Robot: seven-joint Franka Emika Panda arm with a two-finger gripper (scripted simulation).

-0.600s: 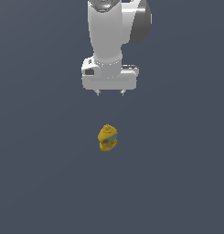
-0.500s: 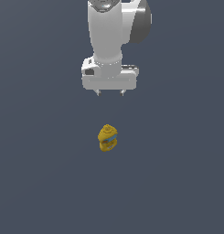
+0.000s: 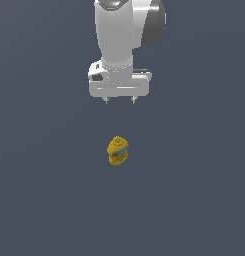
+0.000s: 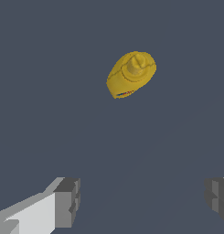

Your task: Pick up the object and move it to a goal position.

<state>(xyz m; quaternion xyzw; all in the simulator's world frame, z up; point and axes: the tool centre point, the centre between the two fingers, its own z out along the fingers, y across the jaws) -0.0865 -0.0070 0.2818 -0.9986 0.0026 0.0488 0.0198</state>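
The small yellow squeeze bottle (image 3: 117,150) with a pointed cap and a blue-and-orange label stands on the dark grey floor in the exterior view. My gripper (image 3: 120,101) hangs above and behind it, apart from it, with its two short fingertips spread wide and nothing between them. In the wrist view the bottle (image 4: 130,73) is seen from above, cap towards the camera, well away from the fingers (image 4: 66,202), which stand far apart at the frame's edge.
A plain dark grey floor (image 3: 194,190) spreads all around the bottle. The white arm (image 3: 125,35) rises out of the exterior view above the gripper.
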